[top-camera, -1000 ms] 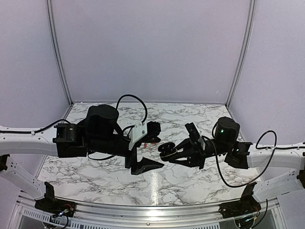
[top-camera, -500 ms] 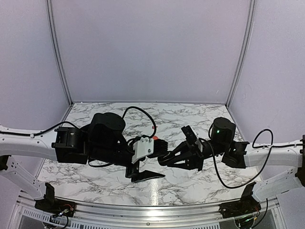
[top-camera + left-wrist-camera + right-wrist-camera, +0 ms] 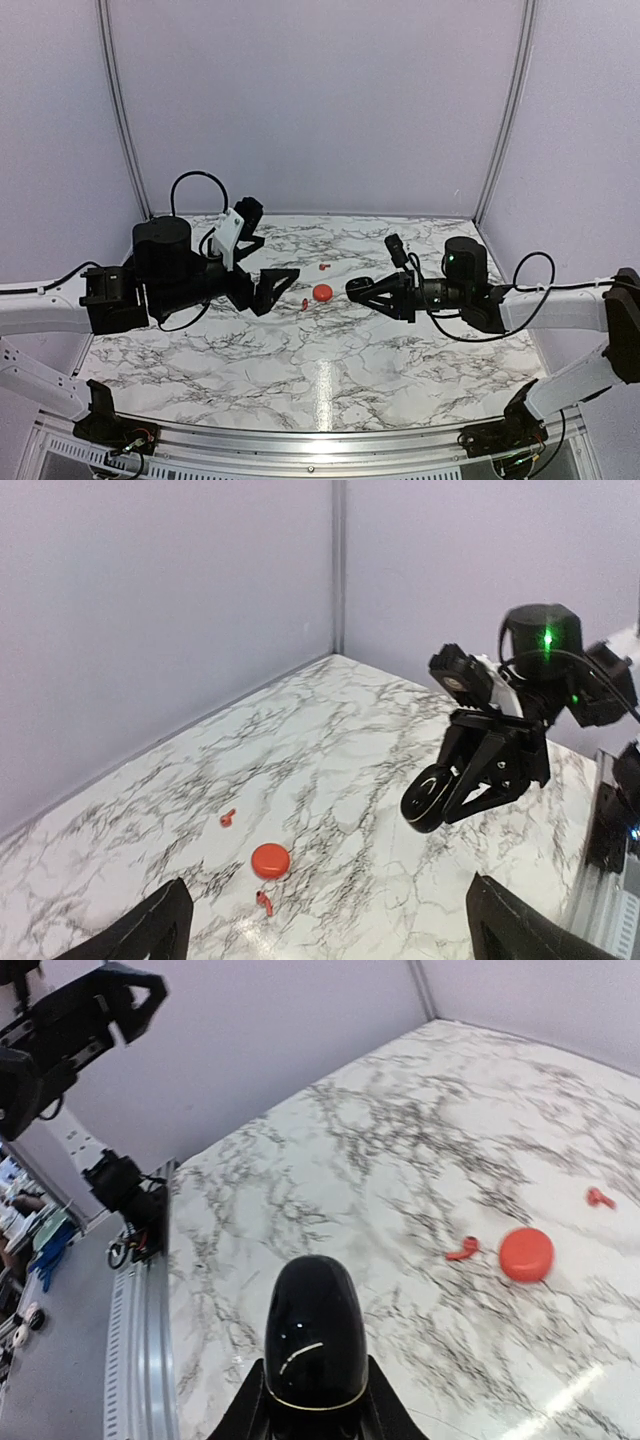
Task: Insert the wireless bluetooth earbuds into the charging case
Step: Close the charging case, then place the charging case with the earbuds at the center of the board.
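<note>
Left gripper (image 3: 272,244) is up over the left side of the table (image 3: 400,380), fingers (image 3: 150,935) spread wide with nothing between them. Right gripper (image 3: 362,289) sits right of centre, pinching a black case (image 3: 312,1345) clear of the surface. Two red earbuds lie loose on the marble mid-table, between the grippers: one earbud (image 3: 305,302) just beside the red case (image 3: 322,292) on its left-near side, not touching, the other earbud (image 3: 324,267) apart behind it toward the back wall.
</note>
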Controlling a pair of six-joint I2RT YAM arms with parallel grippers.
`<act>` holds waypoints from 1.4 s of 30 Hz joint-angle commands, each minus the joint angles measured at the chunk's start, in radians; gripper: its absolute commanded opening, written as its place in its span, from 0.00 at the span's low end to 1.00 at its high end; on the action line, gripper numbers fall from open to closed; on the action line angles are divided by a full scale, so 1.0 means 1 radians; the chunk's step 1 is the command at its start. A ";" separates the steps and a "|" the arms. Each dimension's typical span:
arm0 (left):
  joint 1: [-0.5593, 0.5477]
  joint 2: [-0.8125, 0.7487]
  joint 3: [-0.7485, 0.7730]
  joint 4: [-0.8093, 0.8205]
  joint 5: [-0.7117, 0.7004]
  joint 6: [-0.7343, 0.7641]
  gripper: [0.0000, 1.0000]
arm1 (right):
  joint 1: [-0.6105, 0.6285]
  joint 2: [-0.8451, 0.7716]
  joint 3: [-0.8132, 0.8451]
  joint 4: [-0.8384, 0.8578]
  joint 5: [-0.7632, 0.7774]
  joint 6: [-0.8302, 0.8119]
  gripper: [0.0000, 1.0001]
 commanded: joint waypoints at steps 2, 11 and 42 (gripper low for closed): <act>0.074 -0.006 -0.026 0.004 -0.166 -0.255 0.99 | -0.151 0.078 0.059 -0.117 0.114 0.065 0.00; 0.136 -0.022 -0.079 -0.022 -0.218 -0.350 0.99 | -0.274 0.324 0.139 -0.183 0.090 0.090 0.06; 0.162 -0.096 -0.112 -0.070 -0.259 -0.365 0.99 | -0.392 0.357 0.323 -0.588 0.398 -0.102 0.62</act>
